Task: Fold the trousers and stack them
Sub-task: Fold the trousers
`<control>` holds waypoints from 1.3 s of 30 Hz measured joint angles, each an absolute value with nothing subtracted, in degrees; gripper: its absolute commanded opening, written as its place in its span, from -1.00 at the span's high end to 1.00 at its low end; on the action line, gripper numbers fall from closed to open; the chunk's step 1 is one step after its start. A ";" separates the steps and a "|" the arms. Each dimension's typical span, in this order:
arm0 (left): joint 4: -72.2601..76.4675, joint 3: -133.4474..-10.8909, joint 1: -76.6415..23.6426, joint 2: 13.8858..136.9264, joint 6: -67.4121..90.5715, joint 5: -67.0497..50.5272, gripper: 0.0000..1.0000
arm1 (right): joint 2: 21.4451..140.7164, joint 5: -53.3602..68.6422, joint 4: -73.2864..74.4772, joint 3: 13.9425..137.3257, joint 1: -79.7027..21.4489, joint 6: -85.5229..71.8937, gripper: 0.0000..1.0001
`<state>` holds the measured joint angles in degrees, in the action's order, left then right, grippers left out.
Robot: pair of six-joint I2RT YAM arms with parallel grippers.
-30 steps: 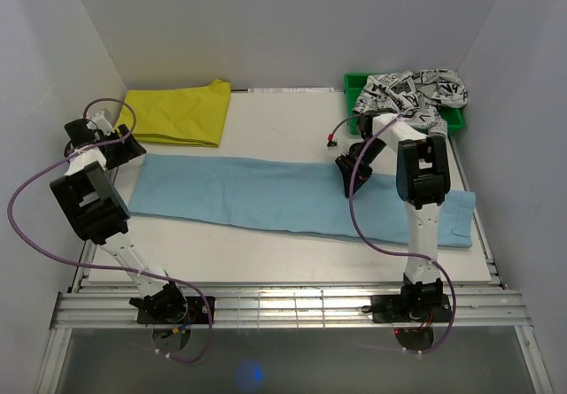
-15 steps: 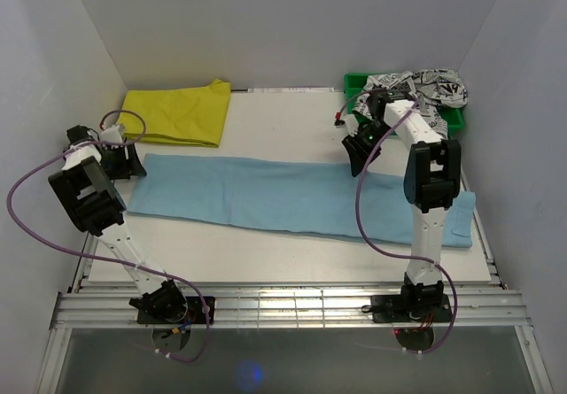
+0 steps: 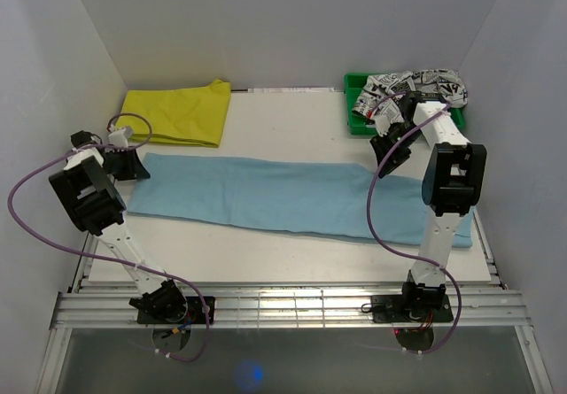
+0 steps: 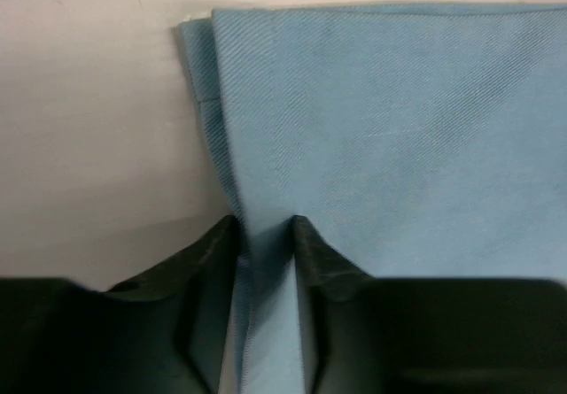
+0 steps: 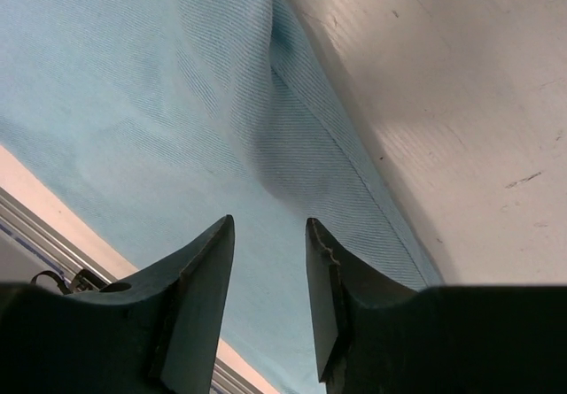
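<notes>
The light blue trousers [image 3: 292, 197] lie flat and lengthwise across the table. My left gripper [image 3: 135, 166] is down at their left end. In the left wrist view the jaws [image 4: 266, 226] stand a narrow gap apart, straddling the hem edge of the trousers [image 4: 399, 128], and cloth lies in the gap, unlifted. My right gripper [image 3: 387, 150] hovers over the far edge of the trousers near their right end. In the right wrist view it [image 5: 270, 226] is open with nothing between the fingers and blue cloth [image 5: 151, 102] below.
A folded yellow garment [image 3: 177, 115] lies at the back left. A green bin [image 3: 354, 102] at the back right holds a black-on-white printed garment [image 3: 412, 88], just behind my right arm. White walls enclose the table [image 3: 283, 119].
My left gripper dropped onto the trousers' left end and its jaws narrowed. My right gripper moved right along the far edge toward the bin and opened wider.
</notes>
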<state>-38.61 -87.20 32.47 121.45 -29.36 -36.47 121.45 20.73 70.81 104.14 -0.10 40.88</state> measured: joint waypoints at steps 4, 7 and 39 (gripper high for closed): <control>-38.33 -85.95 32.45 121.43 -29.34 -37.78 0.95 | 121.45 20.27 70.83 104.31 -0.62 40.42 -0.18; -38.30 -86.02 32.51 121.40 -28.18 -37.87 1.00 | 121.45 19.42 70.81 104.31 -0.89 40.32 -0.18; -60.03 -106.76 15.86 106.19 -1.67 -44.58 1.00 | 117.64 17.54 72.01 92.27 5.93 47.55 -0.19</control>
